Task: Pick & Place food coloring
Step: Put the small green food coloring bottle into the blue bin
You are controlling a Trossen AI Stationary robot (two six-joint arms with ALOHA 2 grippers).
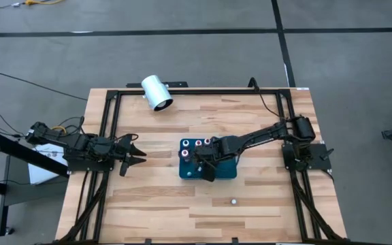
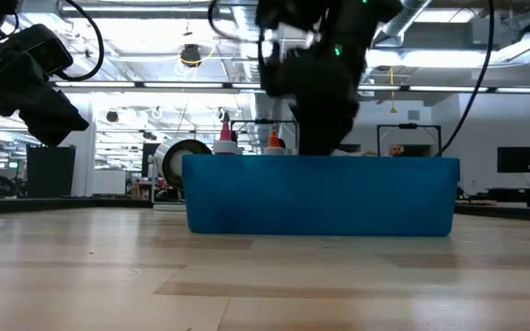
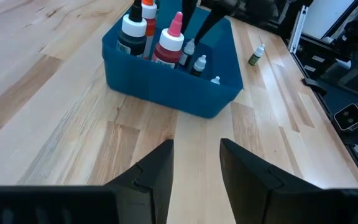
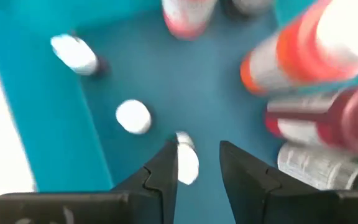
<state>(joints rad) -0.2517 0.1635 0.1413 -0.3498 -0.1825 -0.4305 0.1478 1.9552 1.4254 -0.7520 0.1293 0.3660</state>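
Note:
A teal tray (image 1: 227,169) stands mid-table and holds several food coloring bottles. The taller ones have red, orange and white tops (image 3: 171,40). Tiny white-capped ones (image 4: 133,117) stand on its floor. My right gripper (image 4: 197,149) hangs open above the tray's inside, pointing steeply down. Nothing is between its fingers, and one tiny white-capped bottle (image 4: 187,162) stands just below its one fingertip. One more small bottle (image 1: 233,201) stands alone on the table nearer the front edge. My left gripper (image 3: 196,148) waits open, left of the tray.
A big white cylinder (image 1: 157,93) lies on its side at the table's far edge, left of centre. Black frame rails (image 1: 107,136) run along the table's left, right and far sides. Bare wood lies between the left gripper and the tray (image 3: 166,87).

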